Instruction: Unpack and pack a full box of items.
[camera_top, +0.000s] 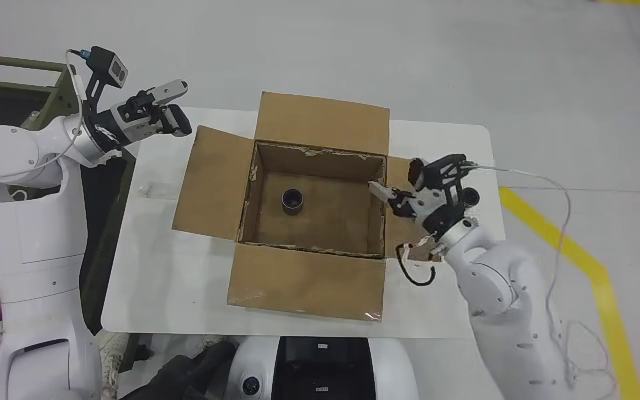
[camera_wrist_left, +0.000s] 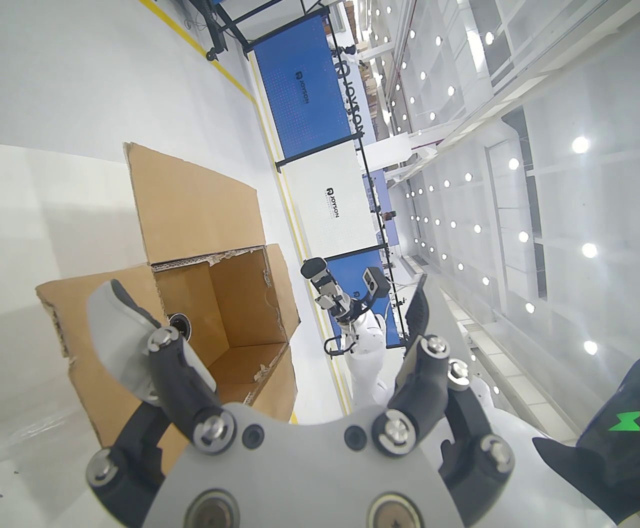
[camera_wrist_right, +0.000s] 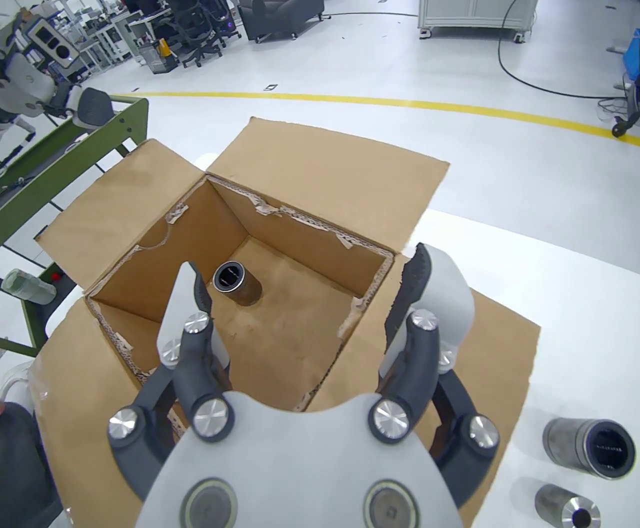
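Unpacking step: right gripper (camera_wrist_right: 305, 265) spread open and empty, over the right rim of the cardboard box (camera_wrist_right: 340, 170).
Judgement: clear that wall first, then drop straight down and straddle the metal cylinder (camera_wrist_right: 235, 282), which stands on end left of centre on the box floor, and close low on its barrel. Right wrist view adds a hollow cylinder (camera_wrist_right: 585, 445) and a second cylinder (camera_wrist_right: 565, 505) on the table (camera_wrist_right: 500, 260) beside the right flap. Top view places the left gripper (camera_top: 182, 108), also open, well beyond the left flap.

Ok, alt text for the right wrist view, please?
The open right gripper hovers over an open cardboard box with one metal cylinder on its floor. Two more metal cylinders lie on the white table beside a box flap.
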